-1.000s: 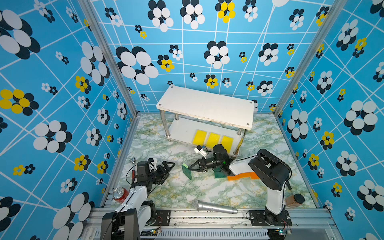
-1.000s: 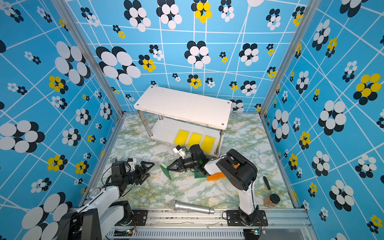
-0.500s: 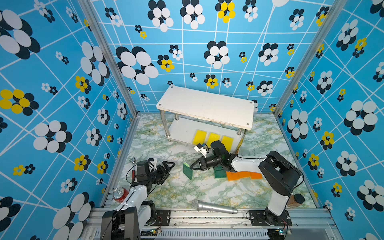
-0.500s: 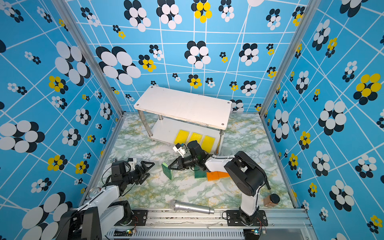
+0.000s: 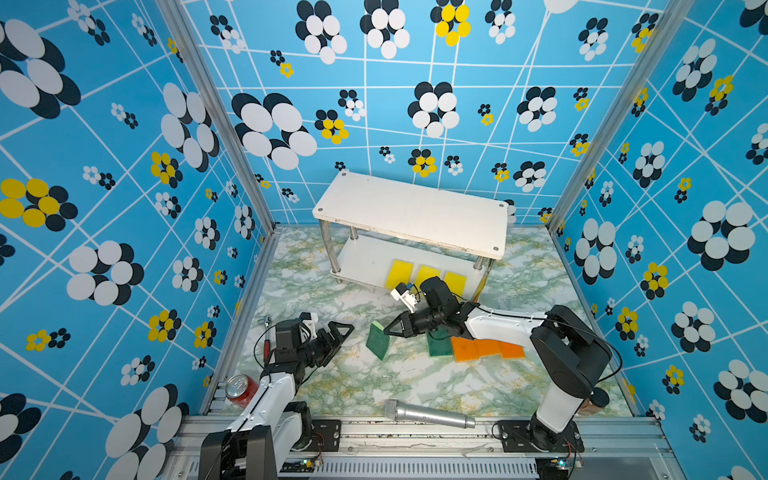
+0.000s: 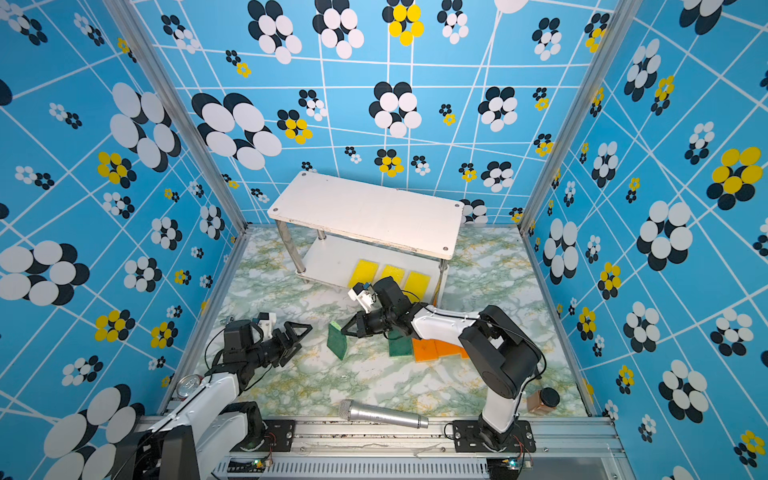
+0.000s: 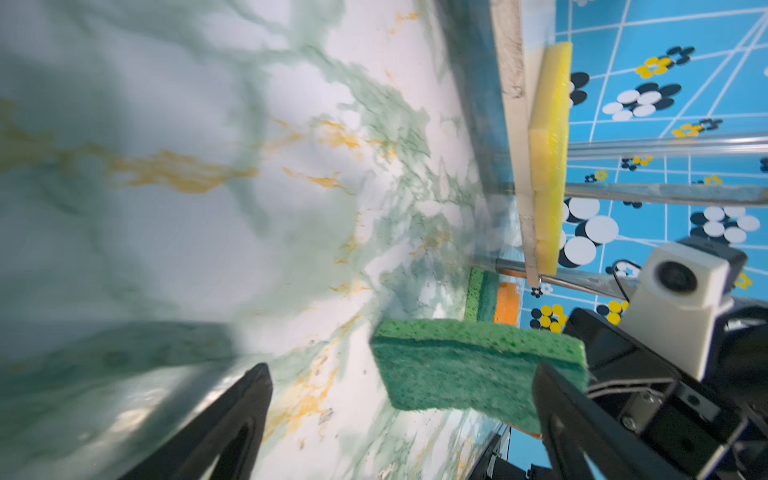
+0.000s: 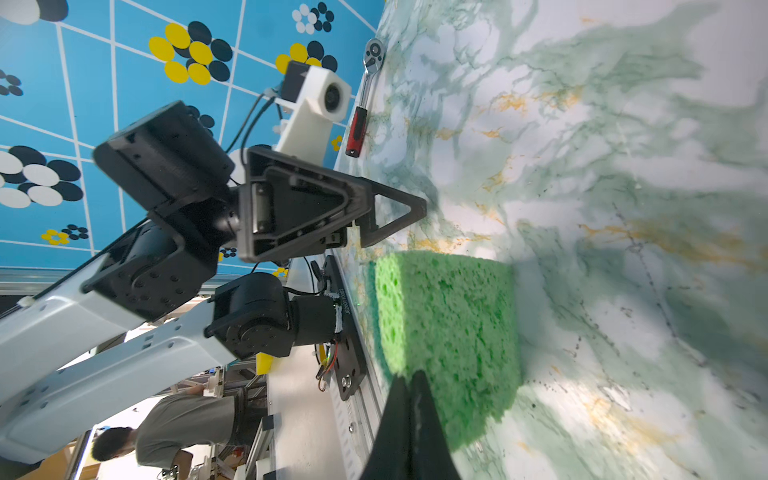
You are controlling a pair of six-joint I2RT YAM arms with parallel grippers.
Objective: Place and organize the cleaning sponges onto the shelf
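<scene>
**A:** What do both top views show?
**B:** The right arm stretches low across the middle. The right gripper (image 5: pixel 386 331) is clamped shut, tips against the upended dark green sponge (image 5: pixel 378 341). Three yellow sponges (image 5: pixel 400 272) lie on the lower board of the shelf (image 5: pixel 415 208).
**A:** Left wrist?
**B:** The left gripper (image 7: pixel 401 370) gapes, released, near that sponge (image 7: pixel 465 365).
**A:** Right wrist?
**B:** The closed tips (image 8: pixel 409 382) meet the sponge's face (image 8: pixel 453 332).

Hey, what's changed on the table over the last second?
The right arm's elbow swung out to the right, uncovering the orange sponges. The shut right gripper stayed at the upright green sponge. Nothing grabbed or released. The open left gripper, yellow sponges and shelf stayed put.
</scene>
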